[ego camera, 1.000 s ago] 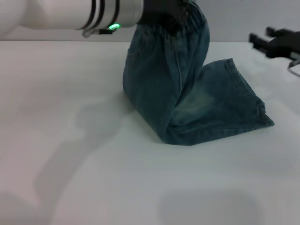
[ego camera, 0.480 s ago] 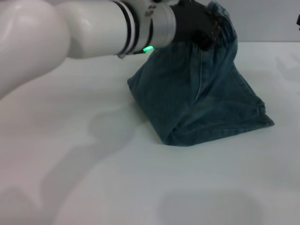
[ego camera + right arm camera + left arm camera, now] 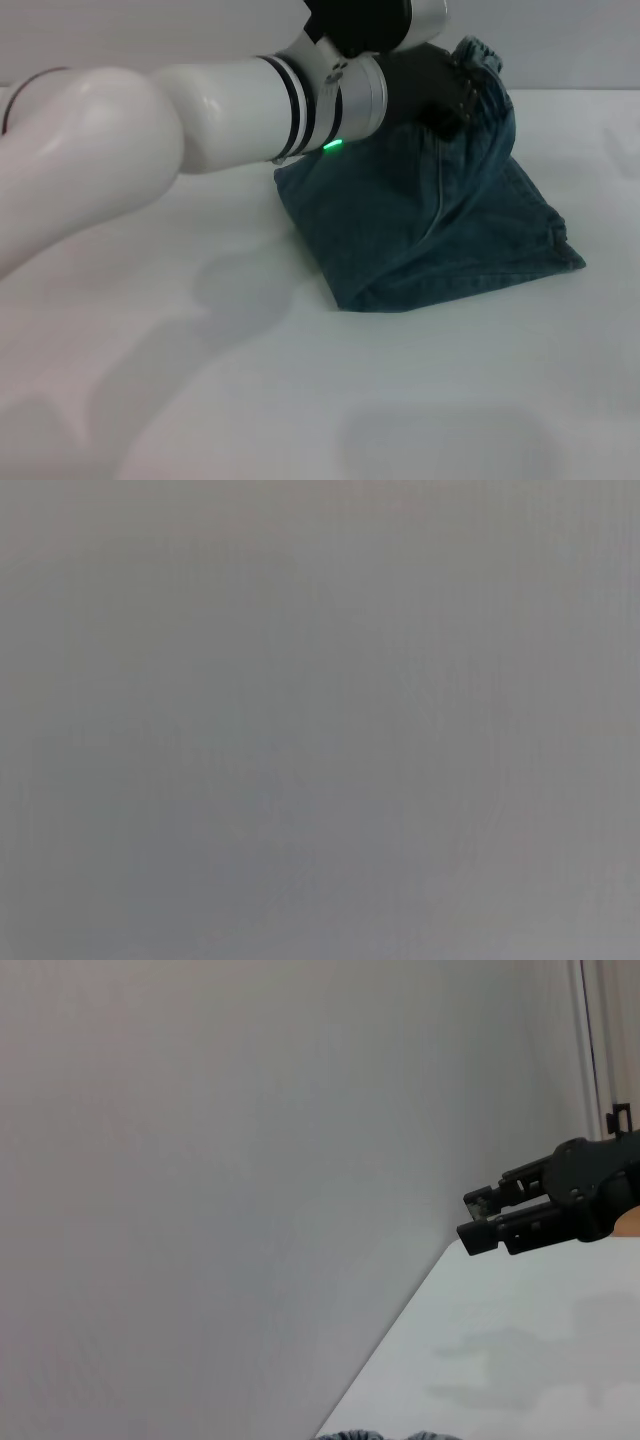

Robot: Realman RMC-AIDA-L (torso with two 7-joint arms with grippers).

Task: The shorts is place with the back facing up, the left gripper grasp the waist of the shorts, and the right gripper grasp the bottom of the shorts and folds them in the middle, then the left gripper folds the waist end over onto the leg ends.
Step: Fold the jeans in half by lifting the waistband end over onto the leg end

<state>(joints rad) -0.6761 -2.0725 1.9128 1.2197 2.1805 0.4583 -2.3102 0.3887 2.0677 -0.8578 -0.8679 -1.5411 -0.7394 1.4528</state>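
Observation:
The faded blue-green denim shorts (image 3: pixel 430 220) lie folded lengthwise on the white table (image 3: pixel 300 400). My left gripper (image 3: pixel 462 95), black on a white arm with a green light, is shut on the ruffled waist end (image 3: pixel 482 58). It holds the waist up over the far right part of the denim, which drapes down to the leg ends (image 3: pixel 555 245) at the right. A sliver of waistband (image 3: pixel 385 1435) shows in the left wrist view. My right gripper (image 3: pixel 478 1218) appears there too, empty, fingers slightly apart, above the table's far edge. It is outside the head view.
A plain grey wall (image 3: pixel 200 1160) stands behind the table. The right wrist view shows only a uniform grey surface (image 3: pixel 320 720). The left arm (image 3: pixel 150 130) stretches across the left half of the table.
The left gripper has carried the waist end to the right and lower, laying the denim over toward the leg ends. The right gripper has left the head view.

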